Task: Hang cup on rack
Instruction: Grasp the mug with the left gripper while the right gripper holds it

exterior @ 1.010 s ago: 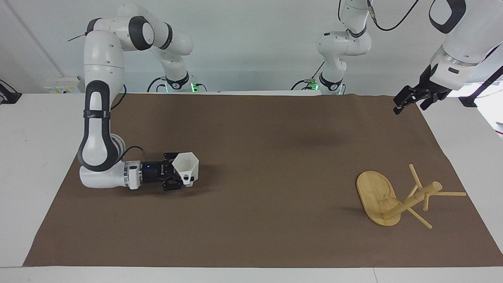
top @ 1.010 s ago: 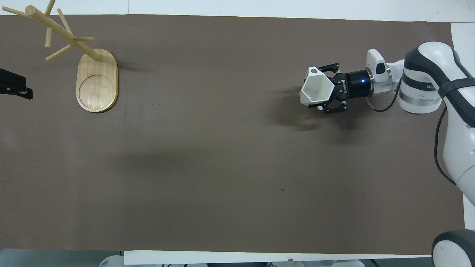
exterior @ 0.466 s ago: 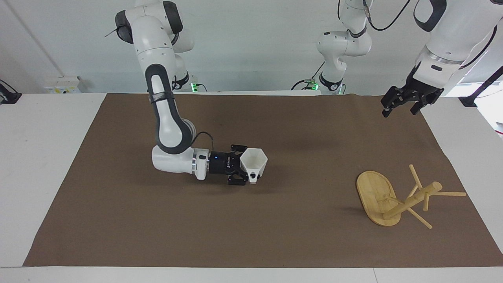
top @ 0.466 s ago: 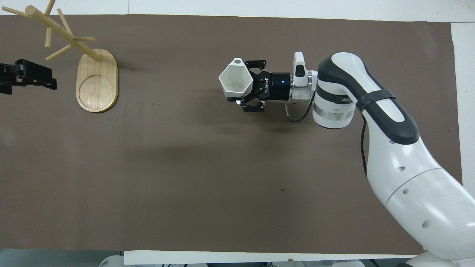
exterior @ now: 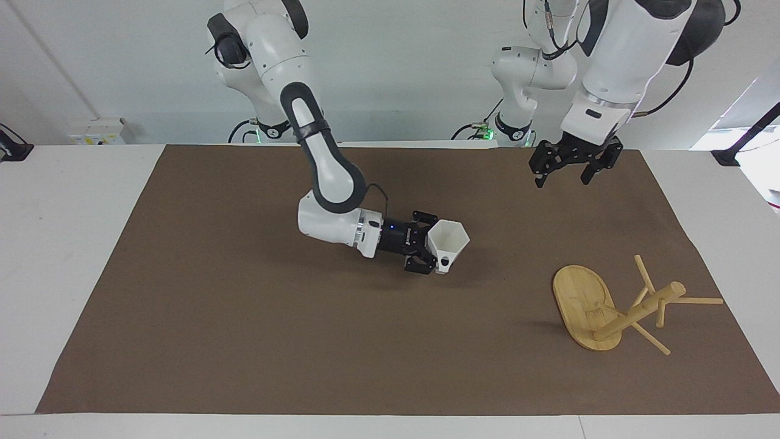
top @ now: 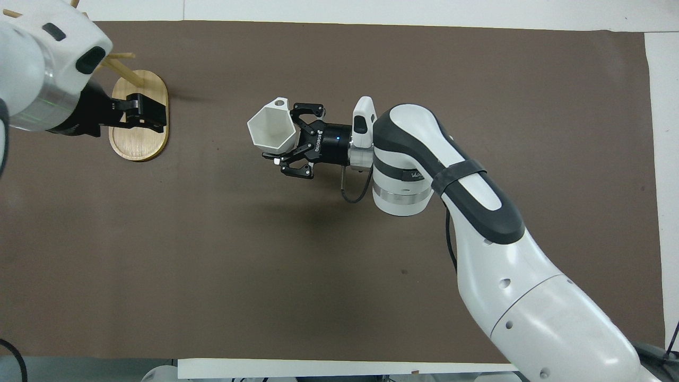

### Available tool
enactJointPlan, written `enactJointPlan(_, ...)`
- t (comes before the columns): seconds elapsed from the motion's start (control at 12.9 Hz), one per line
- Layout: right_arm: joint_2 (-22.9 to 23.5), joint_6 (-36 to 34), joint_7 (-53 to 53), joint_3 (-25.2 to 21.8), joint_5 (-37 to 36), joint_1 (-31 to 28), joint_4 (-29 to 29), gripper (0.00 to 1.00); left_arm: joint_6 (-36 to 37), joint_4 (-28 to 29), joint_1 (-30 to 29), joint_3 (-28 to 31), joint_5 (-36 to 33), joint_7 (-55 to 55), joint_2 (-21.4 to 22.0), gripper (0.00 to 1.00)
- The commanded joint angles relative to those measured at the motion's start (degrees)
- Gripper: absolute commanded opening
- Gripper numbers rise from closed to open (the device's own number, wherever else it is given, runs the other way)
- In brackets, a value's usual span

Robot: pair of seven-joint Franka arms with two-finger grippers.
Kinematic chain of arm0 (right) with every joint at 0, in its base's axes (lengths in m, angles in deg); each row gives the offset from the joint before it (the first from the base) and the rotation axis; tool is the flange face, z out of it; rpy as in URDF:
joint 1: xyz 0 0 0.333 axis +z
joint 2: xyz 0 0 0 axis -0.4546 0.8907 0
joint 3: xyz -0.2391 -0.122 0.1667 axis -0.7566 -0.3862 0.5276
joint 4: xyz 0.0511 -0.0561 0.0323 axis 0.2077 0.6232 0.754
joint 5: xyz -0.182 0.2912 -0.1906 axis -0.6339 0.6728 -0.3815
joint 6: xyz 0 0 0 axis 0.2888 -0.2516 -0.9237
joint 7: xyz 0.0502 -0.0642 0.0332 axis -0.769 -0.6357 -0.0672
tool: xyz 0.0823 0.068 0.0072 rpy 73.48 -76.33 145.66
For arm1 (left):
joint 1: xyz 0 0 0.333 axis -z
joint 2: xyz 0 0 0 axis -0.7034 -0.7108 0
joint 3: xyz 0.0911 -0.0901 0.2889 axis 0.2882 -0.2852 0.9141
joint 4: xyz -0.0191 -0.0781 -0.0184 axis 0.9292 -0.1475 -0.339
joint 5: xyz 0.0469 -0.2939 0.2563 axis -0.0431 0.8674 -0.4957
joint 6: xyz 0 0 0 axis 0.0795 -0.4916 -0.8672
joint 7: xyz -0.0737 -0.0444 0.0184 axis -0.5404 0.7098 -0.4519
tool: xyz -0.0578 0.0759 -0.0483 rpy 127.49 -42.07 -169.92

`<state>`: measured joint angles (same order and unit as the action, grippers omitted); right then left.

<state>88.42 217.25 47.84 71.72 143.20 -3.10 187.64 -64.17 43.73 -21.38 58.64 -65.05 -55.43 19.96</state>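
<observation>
The white faceted cup [exterior: 450, 241] is held in the air over the middle of the brown mat, mouth tilted up, handle with its hole pointing sideways. It also shows in the overhead view [top: 269, 128]. My right gripper [exterior: 431, 250] [top: 285, 139] lies level and is shut on the cup's wall. The bamboo rack [exterior: 584, 305] stands on its oval base at the left arm's end of the mat, with its pegs [exterior: 694, 300] free. My left gripper [exterior: 565, 169] hangs open and empty high over the mat, apart from the rack. In the overhead view the left gripper [top: 144, 112] covers part of the rack's base [top: 139, 146] and most pegs.
The brown mat [exterior: 244, 341] covers most of the white table [exterior: 61, 244]. The left arm's base [exterior: 518, 79] stands at the robots' edge. The right arm's forearm [top: 477, 223] stretches across the mat's middle.
My right arm has carried the cup from its own end of the mat to the middle, toward the rack. My left arm has swung in from the table's edge over the rack.
</observation>
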Motion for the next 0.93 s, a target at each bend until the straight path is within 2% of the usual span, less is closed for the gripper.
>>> enactJointPlan(0.0, -2.7, 2.7, -1.1, -0.4, 1.0, 1.5, 0.5, 0.11, -3.4, -2.1, 3.0, 0.6, -1.5, -7.0, -4.4, 1.00)
enactJointPlan(0.08, -5.6, 8.6, -1.5, -0.4, 1.0, 4.3, 1.2, 0.11, -3.0, -5.6, 4.5, 0.7, -2.5, -7.8, -8.9, 1.00)
enactJointPlan(0.23, -7.3, 13.4, -1.8, -0.3, 1.1, 6.2, 1.3, 0.11, -3.2, -6.3, 5.8, 0.7, -2.5, -8.2, -10.7, 1.00)
enactJointPlan(0.54, -7.4, 13.5, -1.9, -0.4, 1.1, 6.3, 1.4, 0.11, -2.1, -7.1, 7.5, 0.9, -2.6, -9.8, -11.8, 1.00)
enactJointPlan(0.85, -7.3, 13.7, -1.9, -0.4, 1.1, 6.3, 1.4, 0.11, 3.6, -10.8, 7.5, 0.8, -2.6, -9.8, -12.7, 1.00)
